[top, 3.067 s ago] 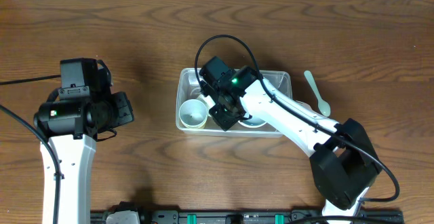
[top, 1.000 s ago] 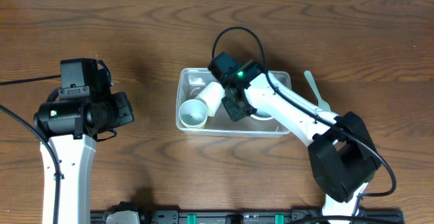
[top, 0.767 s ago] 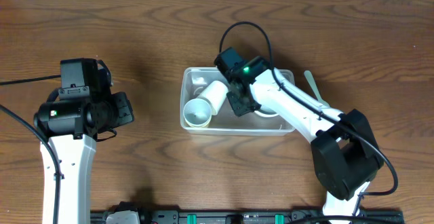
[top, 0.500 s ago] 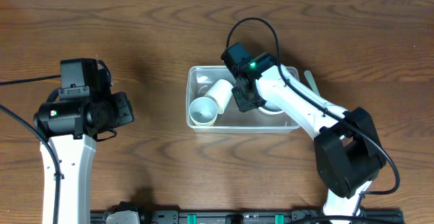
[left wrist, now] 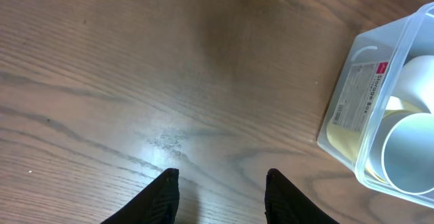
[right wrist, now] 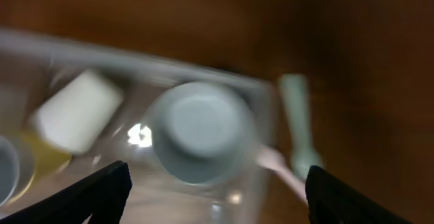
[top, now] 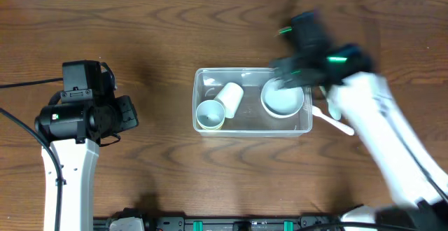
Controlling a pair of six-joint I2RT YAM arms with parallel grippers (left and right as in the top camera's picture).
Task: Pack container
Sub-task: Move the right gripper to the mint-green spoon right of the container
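Status: we'd call packing mostly done, not finished. The container (top: pixel 252 122) sits mid-table, a bit right of centre, upright, no lid in view.

Contents:
- white bowl (top: pixel 282 99) at the right end
- tipped cup (top: pixel 229 96) lying on its side in the middle
- upright cup (top: pixel 210 114) at the left end, touching the tipped one, w/ sth yellow under or around it. We can't tell if that's a bowl or a 2nd cup.

Left out: green spoon (right wrist: pixel 298 122) and a pale utensil (right wrist: pixel 279 168) on the table (top: pixel 140 35) just right of the container, both outside its wall. We reckon those go in next, if they're part of the set.

Right gripper (right wrist: pixel 217 197) is above the container's right end, fingers wide apart, nothing between them. That arm is badly motion-blurred overhead.

Left gripper (left wrist: pixel 220 200) is well left of the container over bare wood, fingers partly apart, empty.
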